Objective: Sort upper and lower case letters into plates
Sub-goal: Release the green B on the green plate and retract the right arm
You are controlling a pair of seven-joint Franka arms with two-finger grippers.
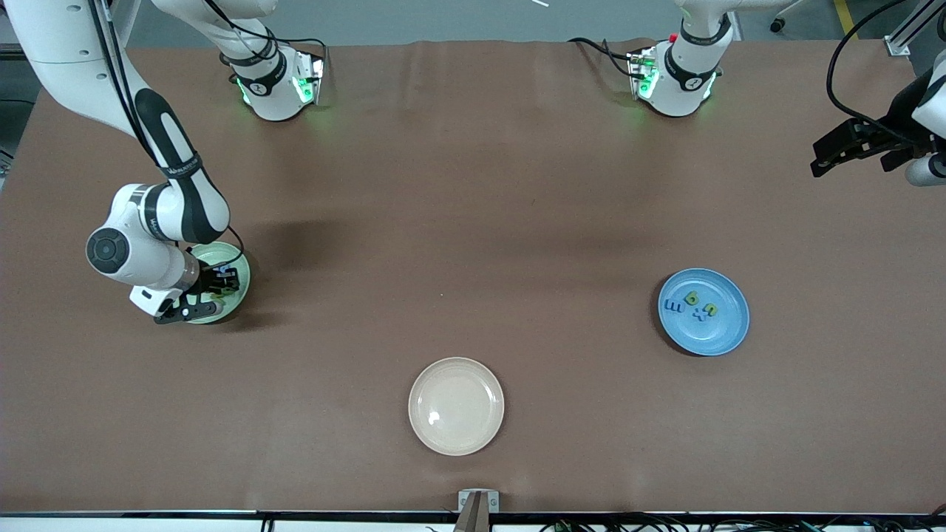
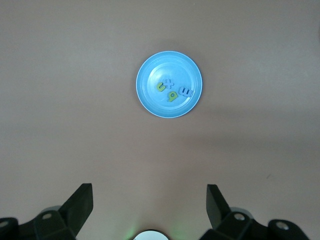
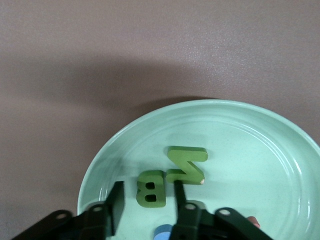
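Front view: right gripper [image 1: 214,284] low over the pale green plate [image 1: 240,270] at the right arm's end; left gripper [image 1: 850,151] waits high, near the table edge. Blue plate [image 1: 728,332] holds four small letters [image 1: 695,307].

Left wrist view: fingers spread, empty.

Right wrist view: fingers [image 3: 117,200] parted around the green B [image 3: 150,187], probably released; the N [image 3: 186,165] touches one fingertip.

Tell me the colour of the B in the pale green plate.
Green, darker than the plate; the B shows best in the right wrist view.
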